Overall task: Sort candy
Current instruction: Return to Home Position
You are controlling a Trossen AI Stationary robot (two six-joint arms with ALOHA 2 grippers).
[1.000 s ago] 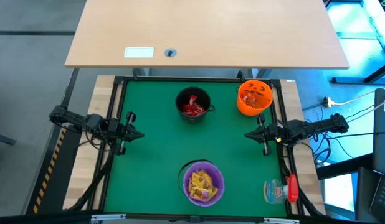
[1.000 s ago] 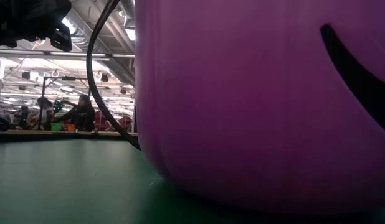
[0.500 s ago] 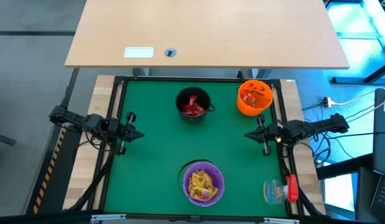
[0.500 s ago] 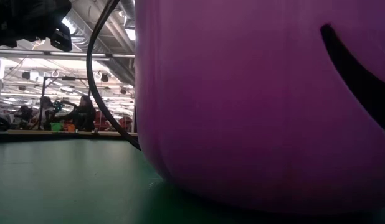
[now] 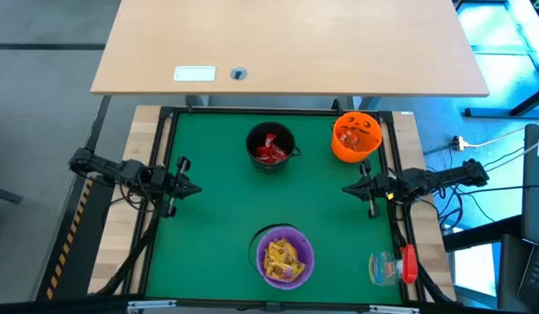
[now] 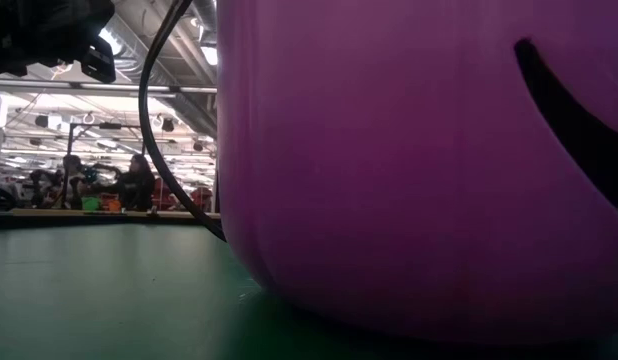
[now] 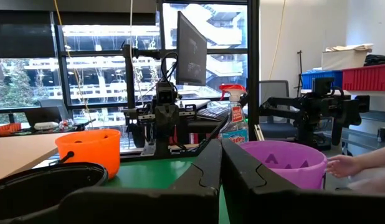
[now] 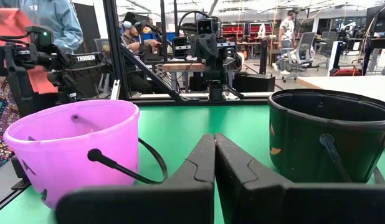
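Observation:
Three small buckets stand on the green mat. A purple bucket [image 5: 284,255] near the front edge holds yellow candy [image 5: 283,259]. A black bucket [image 5: 271,146] at the far middle holds red candy [image 5: 269,149]. An orange bucket [image 5: 356,136] at the far right holds orange candy [image 5: 354,133]. My left gripper [image 5: 198,188] is shut and empty at the mat's left edge. My right gripper [image 5: 346,188] is shut and empty at the mat's right edge. Both point toward the mat's middle.
A clear spray bottle with a red part [image 5: 393,265] lies at the front right corner, on the mat. A wooden desk [image 5: 287,44] stands beyond the far edge. Bare green mat [image 5: 269,201] lies between the grippers. People show in the room behind.

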